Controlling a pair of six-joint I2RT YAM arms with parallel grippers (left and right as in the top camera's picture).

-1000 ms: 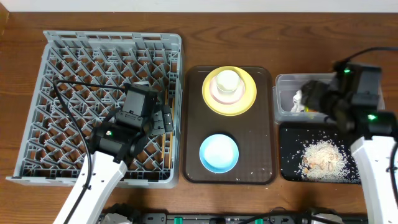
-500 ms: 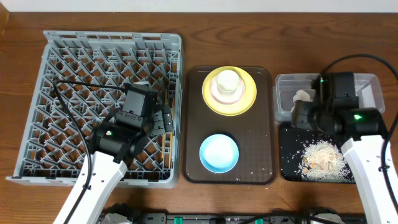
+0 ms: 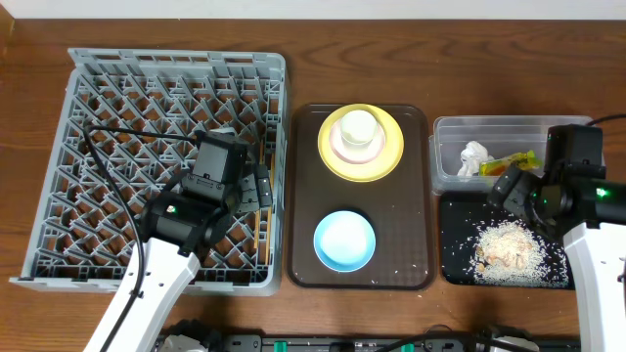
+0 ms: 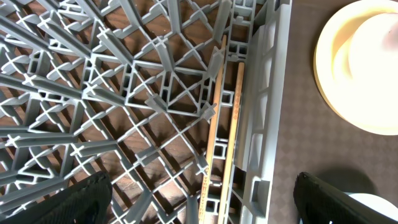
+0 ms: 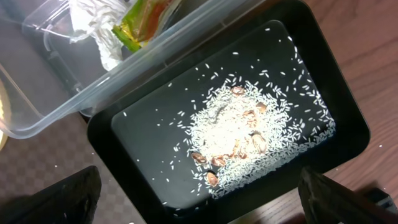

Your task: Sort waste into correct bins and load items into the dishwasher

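The grey dish rack [image 3: 117, 127] fills the left. My left gripper [image 3: 259, 188] is open above its right edge; two wooden chopsticks [image 4: 214, 130] lie in the rack below it. The yellow plate [image 3: 391, 161] carries the small pinkish bowl [image 3: 342, 149] and the cream cup [image 3: 360, 125]. The light-blue bowl [image 3: 344, 241] sits in front of it. The napkin [image 3: 473, 158] and snack wrapper [image 3: 516, 162] lie in the clear tub [image 3: 509, 125]. Rice crumbs [image 3: 507, 244] lie in the black tray [image 3: 460, 264]. My right gripper [image 3: 507, 186] is open and empty over the black tray's back edge.
The plate and blue bowl stand on a brown serving tray [image 3: 411, 254] between the rack and the bins. In the right wrist view the clear tub [image 5: 56, 87] sits against the black tray [image 5: 143, 162], with bare wooden table [image 5: 367, 68] beyond the tray.
My right arm has drawn back from over the clear tub toward the front right, over the black tray. The wrapper now shows lying in the tub. The left arm has not moved.
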